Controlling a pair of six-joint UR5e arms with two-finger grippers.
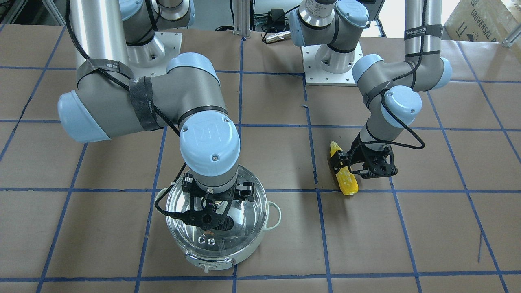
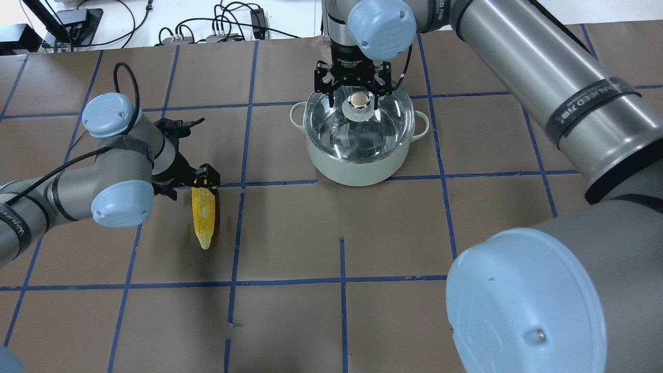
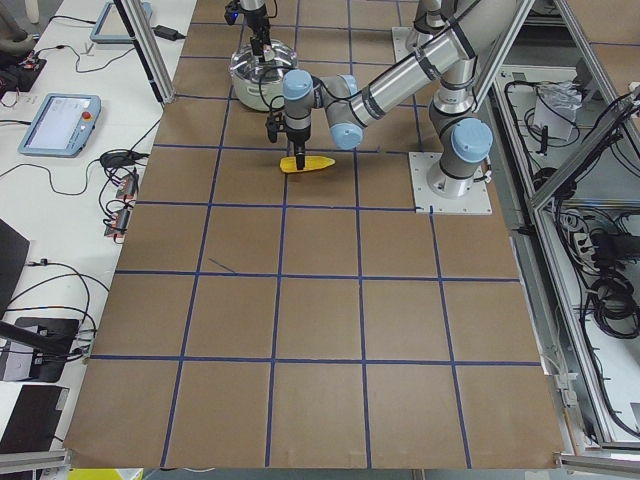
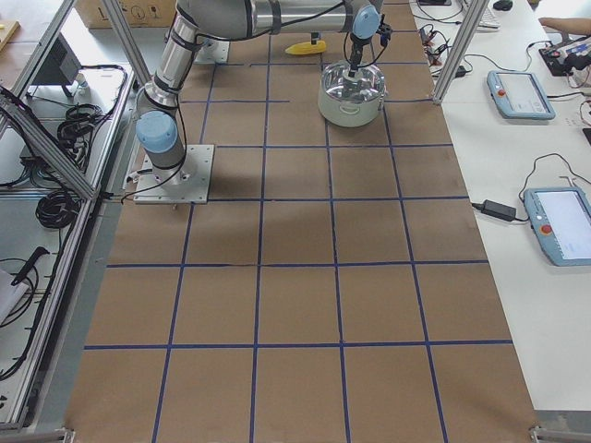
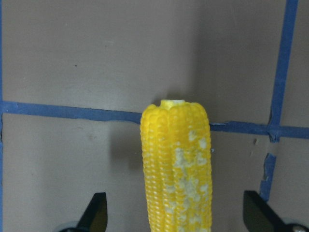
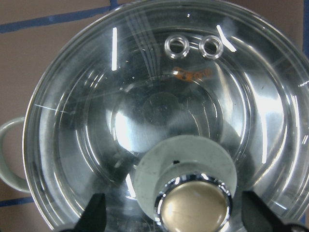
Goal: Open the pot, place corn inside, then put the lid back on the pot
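Right arm, pale blue joint cap (image 2: 523,305): fills the lower right of the overhead view, closest to the lens.

Table (image 2: 497,207): brown paper cover, marked into squares by blue tape lines (image 2: 342,282).

Pot (image 2: 357,166): pale mint-green outside, upright on the table, on the robot's right half. One loop handle (image 6: 7,154) shows at the edge of the right wrist view.

Lid (image 2: 383,129): clear glass, seated flat on the pot's rim, so the pot is closed. Two steam holes (image 6: 177,46) sit side by side near the rim. The pale knob (image 6: 193,208) with its metallic cap stands at the centre.

Right pincer (image 2: 356,98): pointing down over the lid and spread apart, one finger on each side of the knob with a gap on both sides. It grips nothing.

Corn cob (image 2: 203,217): yellow with pale kernels, lying flat on the table, well apart from the pot on the robot's left. Pointed tip toward the robot, blunt end at a tape line.

Left pincer (image 5: 176,215): lowered over the cob and spread wide, a finger on each side of it with clear table showing between fingers and kernels. No contact visible.
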